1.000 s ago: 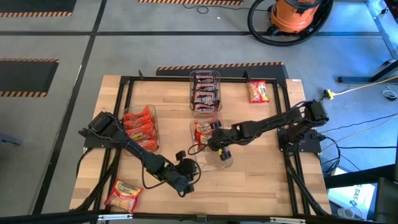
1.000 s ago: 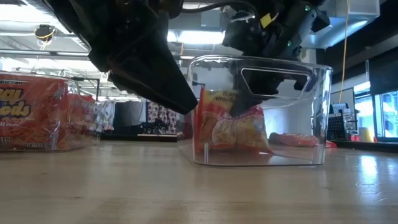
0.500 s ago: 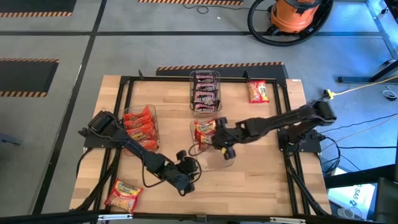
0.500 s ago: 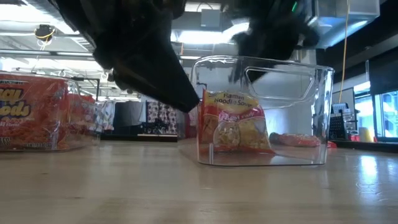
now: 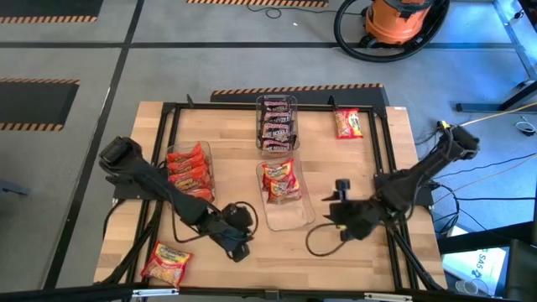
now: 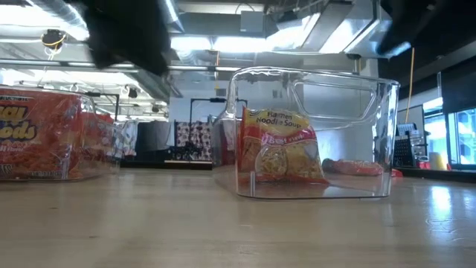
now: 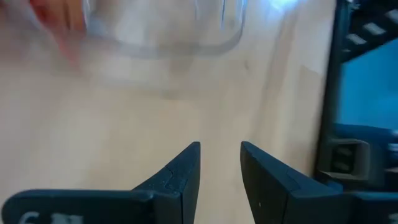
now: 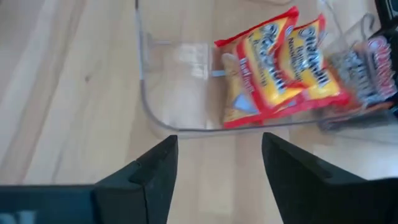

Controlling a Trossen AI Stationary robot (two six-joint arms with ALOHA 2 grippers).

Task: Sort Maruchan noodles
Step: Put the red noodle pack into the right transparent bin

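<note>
Two red-and-yellow Maruchan noodles packets [image 8: 261, 62] stand on edge in the middle clear bin [image 5: 289, 214], at its far end, one leaning on the other. Dark packets fill the far bin [image 5: 277, 124]. Orange-red packets fill the left bin [image 5: 189, 168]. One loose packet [image 5: 166, 262] lies flat at the near left corner and another [image 5: 348, 123] at the far right. My right gripper [image 8: 219, 138] hangs open to the right of the middle bin [image 5: 334, 205], holding nothing. My left gripper [image 7: 221, 146] hovers open over bare wood near the front edge [image 5: 237, 247].
A black metal frame [image 5: 168, 113] runs around the work area on the wooden table. Cables loop beside both grippers [image 5: 317, 242]. Bare wood lies between the middle bin and the near edge. In the low view the middle bin's handle cut-out [image 6: 331, 97] faces the camera.
My right gripper has let go of a red-and-yellow packet inside the middle bin and has drawn up and back toward the table's right and near edges. The packet stays standing in the bin. My left gripper has risen and rolled a little.
</note>
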